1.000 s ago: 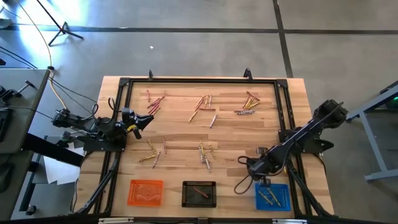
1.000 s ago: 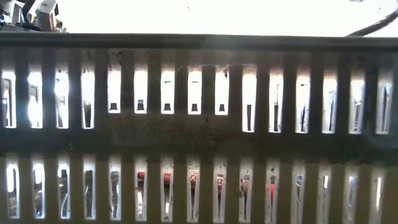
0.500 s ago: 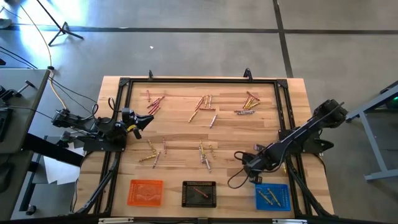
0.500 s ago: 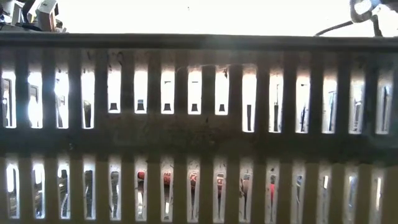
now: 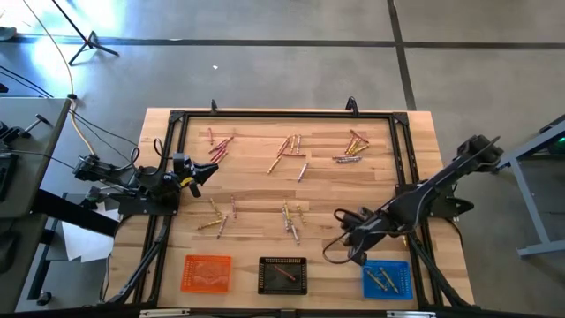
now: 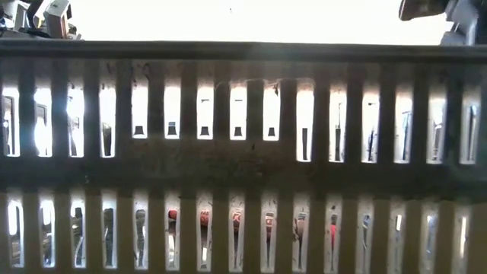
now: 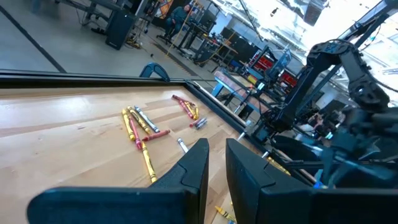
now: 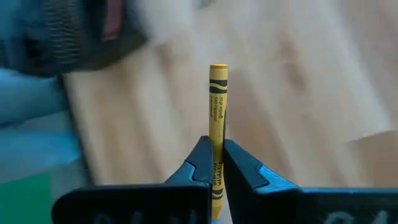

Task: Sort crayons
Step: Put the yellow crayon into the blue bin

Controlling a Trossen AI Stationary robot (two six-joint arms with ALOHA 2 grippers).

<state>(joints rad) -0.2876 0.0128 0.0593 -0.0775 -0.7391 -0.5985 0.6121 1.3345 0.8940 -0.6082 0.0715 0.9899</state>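
Drawn back from the blue tray (image 5: 387, 280), the right end effector (image 5: 347, 225) stays clamped on a yellow crayon (image 8: 217, 124), likely misdropped.

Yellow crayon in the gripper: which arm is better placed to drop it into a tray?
Right. The right gripper is shut on the yellow crayon and sits close to the blue tray, which holds yellow crayons. The left gripper waits at the table's left edge.
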